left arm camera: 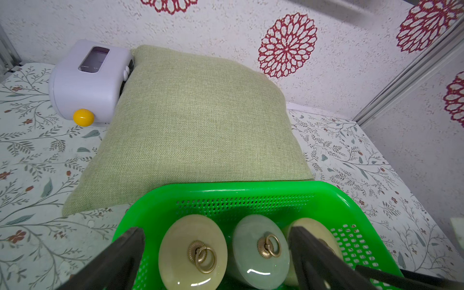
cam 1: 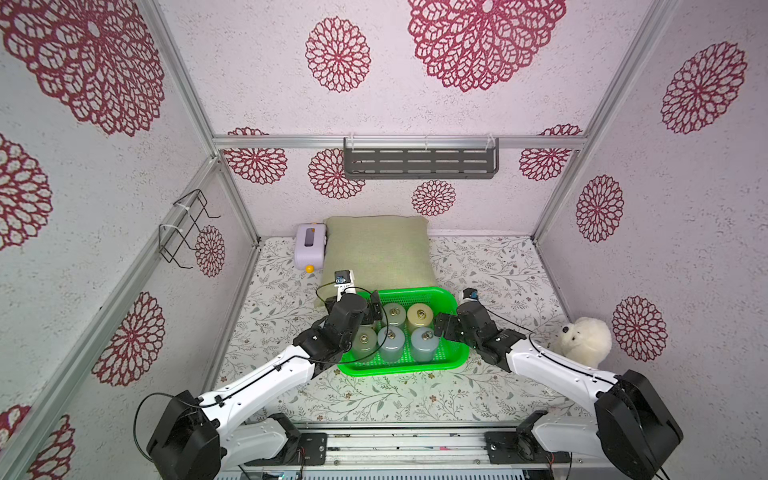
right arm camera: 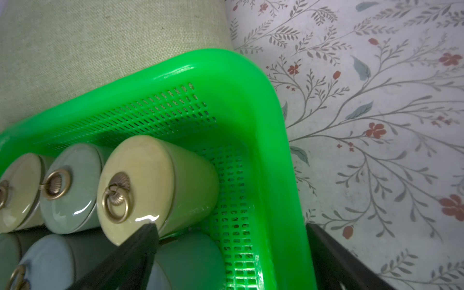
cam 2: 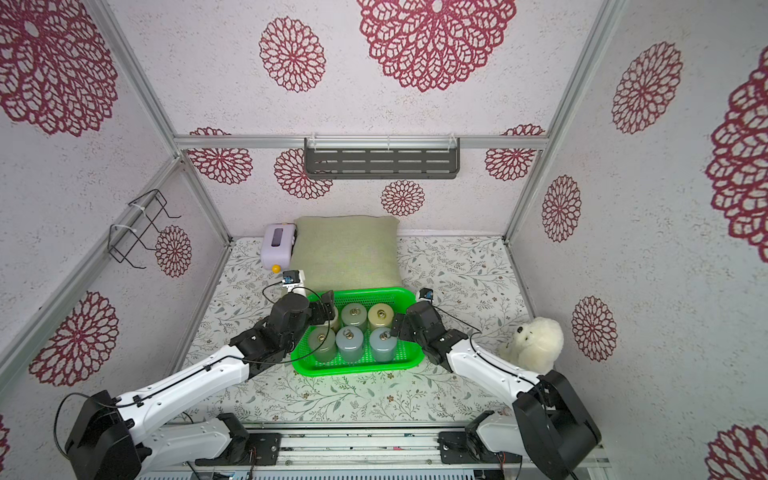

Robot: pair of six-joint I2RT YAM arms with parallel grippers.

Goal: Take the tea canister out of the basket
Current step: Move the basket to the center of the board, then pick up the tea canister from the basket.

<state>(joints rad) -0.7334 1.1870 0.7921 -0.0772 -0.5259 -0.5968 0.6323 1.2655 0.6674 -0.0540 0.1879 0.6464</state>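
Note:
The green basket (cam 1: 401, 368) (cam 2: 353, 370) sits in front of the pillow and holds several tea canisters with brass ring lids, in two rows. My left gripper (cam 1: 360, 308) (left arm camera: 216, 251) hovers open over the back left corner. A cream tea canister (left arm camera: 192, 251) and a pale green one (left arm camera: 261, 248) show between its fingers, untouched. My right gripper (cam 1: 440, 328) (right arm camera: 233, 253) is open and straddles the basket's right wall (right arm camera: 266, 175). One of its fingers (right arm camera: 140, 251) is inside by the cream back-right canister (right arm camera: 140, 180); the other is outside.
A green pillow (cam 1: 376, 249) lies behind the basket, with a lilac box (cam 1: 309, 247) at its left. A white plush toy (cam 1: 586, 340) sits by the right wall. A grey shelf (cam 1: 419, 160) hangs on the back wall and a wire rack (cam 1: 187, 224) on the left wall.

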